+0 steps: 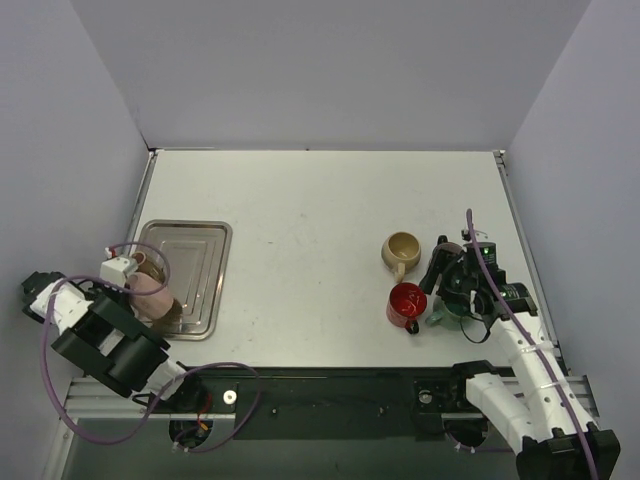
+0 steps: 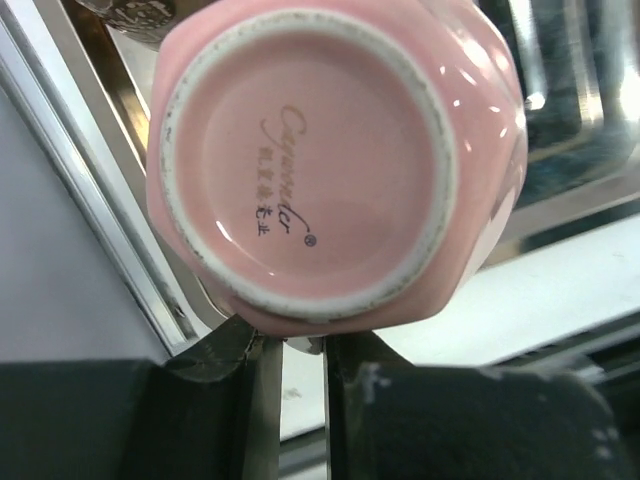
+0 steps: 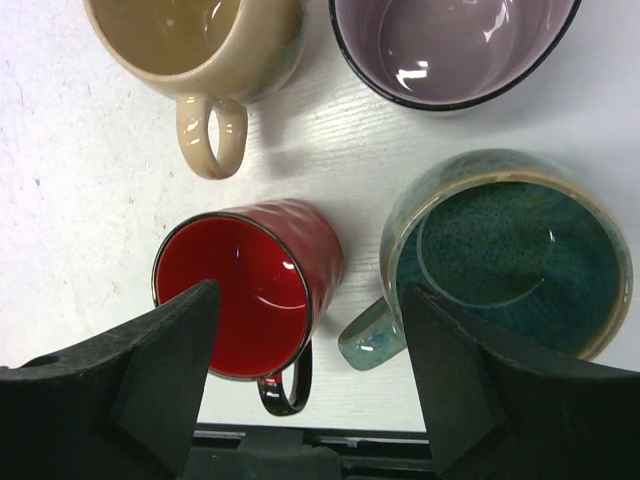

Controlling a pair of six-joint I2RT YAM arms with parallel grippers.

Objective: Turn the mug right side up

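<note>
The pink mug (image 2: 310,160) is held tilted, upside down, above the near left corner of the metal tray (image 1: 195,240), its base with printed lettering filling the left wrist view. In the top view the pink mug (image 1: 150,290) is partly covered by my left arm. My left gripper (image 2: 300,345) is closed to a narrow gap at the mug's lower side, with a small pale part of the mug, likely its handle, pinched between the fingertips. My right gripper (image 3: 310,300) hovers open at the right, above a group of upright mugs, holding nothing.
Under the right gripper stand a red mug (image 3: 250,290), a teal mug (image 3: 510,250), a beige mug (image 3: 190,40) and a purple cup (image 3: 450,40). The tray's raised rim (image 2: 560,120) runs beside the pink mug. The table's near edge lies just below the red mug.
</note>
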